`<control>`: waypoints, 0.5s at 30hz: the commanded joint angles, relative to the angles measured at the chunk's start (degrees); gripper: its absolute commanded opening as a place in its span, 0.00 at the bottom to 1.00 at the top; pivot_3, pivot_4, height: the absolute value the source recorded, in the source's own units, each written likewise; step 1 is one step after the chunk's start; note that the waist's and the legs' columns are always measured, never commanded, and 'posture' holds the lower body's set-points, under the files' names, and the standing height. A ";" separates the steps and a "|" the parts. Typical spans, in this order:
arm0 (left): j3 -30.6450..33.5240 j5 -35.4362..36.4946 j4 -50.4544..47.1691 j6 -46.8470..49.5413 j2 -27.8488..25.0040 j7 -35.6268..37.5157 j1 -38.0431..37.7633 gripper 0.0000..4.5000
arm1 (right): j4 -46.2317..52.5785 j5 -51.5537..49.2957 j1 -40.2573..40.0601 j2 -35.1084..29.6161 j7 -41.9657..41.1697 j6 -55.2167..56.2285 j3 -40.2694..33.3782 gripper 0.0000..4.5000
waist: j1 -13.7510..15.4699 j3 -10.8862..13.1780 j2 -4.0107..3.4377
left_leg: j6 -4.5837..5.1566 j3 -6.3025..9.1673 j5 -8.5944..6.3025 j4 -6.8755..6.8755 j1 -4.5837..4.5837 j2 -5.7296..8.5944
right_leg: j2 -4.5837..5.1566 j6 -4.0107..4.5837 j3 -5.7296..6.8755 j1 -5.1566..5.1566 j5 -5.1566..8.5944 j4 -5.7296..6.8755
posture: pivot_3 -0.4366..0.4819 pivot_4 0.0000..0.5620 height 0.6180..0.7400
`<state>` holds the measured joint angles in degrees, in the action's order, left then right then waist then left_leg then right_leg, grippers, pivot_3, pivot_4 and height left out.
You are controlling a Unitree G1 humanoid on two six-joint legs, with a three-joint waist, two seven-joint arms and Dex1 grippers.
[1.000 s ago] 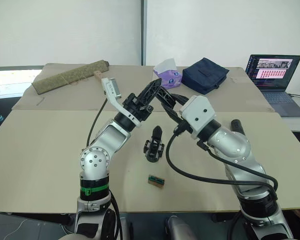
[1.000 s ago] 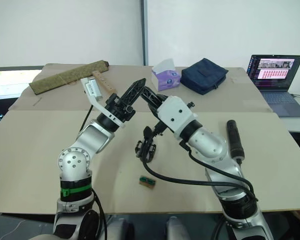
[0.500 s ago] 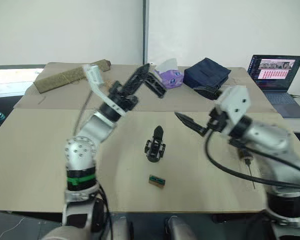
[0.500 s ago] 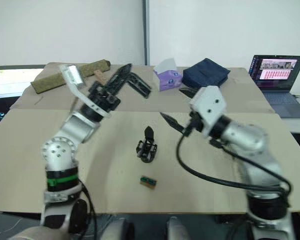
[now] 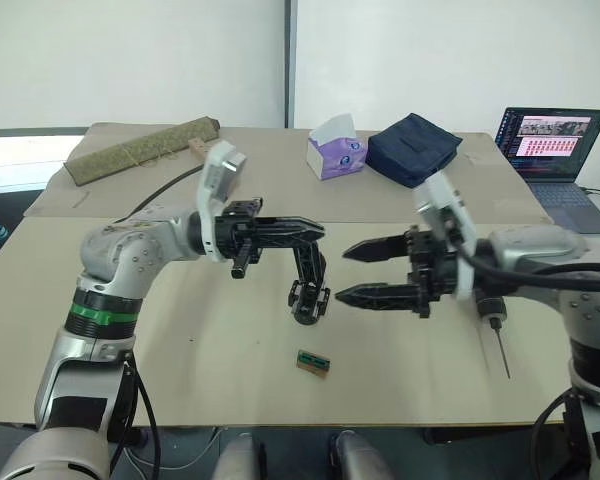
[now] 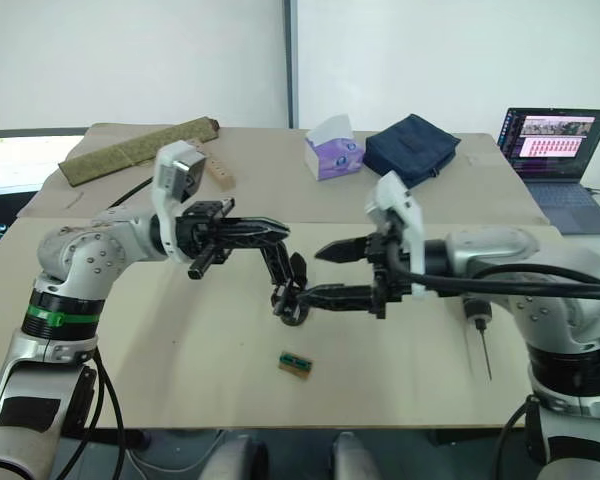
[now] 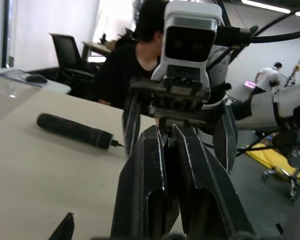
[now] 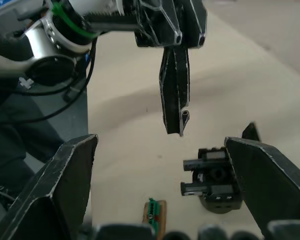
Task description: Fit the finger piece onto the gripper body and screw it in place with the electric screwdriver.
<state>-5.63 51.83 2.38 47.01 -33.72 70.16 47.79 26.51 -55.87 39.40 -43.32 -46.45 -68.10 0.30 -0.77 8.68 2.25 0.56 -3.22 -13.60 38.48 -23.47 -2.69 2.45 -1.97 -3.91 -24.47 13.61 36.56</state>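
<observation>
Facing each other above the bench, the two grippers hang level and point inward. The left gripper has its jaws pressed together, the black finger piece held between them; its tips hang just above the gripper body. The right gripper has its jaws spread wide, one above the other, nothing between them, and the gripper body stands on the bench just beyond their tips, upright finger pointing up. The electric screwdriver lies on the bench behind the right jaws, under that arm, bit toward the near edge. A small green-and-tan block lies nearer the bench edge than the gripper body.
</observation>
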 commanded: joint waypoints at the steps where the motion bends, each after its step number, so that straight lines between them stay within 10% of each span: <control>1: 0.17 -0.62 -0.90 0.76 0.75 2.07 2.09 0.00 | 0.63 -1.15 2.17 2.41 4.10 -2.62 0.81 0.99 | 0.00 0.00 0.00 | 0.00 0.01 0.00 0.00 -0.07 0.00 | 0.00 -0.01 0.00 -0.07 -0.01 0.02 | 0.48 0.27 1.00; 13: -0.97 -5.44 -1.10 1.12 1.60 3.12 1.31 0.00 | -1.31 -7.89 3.58 9.69 13.41 -8.69 -2.66 0.99 | -0.08 0.02 -0.02 | 0.01 0.06 0.01 0.21 -0.13 -0.01 | -0.01 -0.04 0.01 -0.11 -0.03 0.20 | 0.48 0.27 1.00; 15: -1.18 -5.96 -1.04 1.31 1.72 2.98 1.37 0.00 | -1.53 -8.44 3.73 9.94 14.16 -8.88 -2.85 0.87 | -0.07 0.02 -0.02 | 0.01 0.06 0.01 0.23 -0.14 -0.01 | -0.01 -0.06 0.01 -0.10 -0.04 0.20 | 0.48 0.27 1.00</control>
<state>-7.25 46.07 2.47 48.09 -31.96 72.73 48.59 24.21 -62.27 42.01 -33.49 -32.94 -76.70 -0.72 -0.84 8.69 2.23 0.57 -3.17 -13.59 38.72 -23.62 -2.70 2.45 -2.03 -3.90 -24.58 13.57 36.76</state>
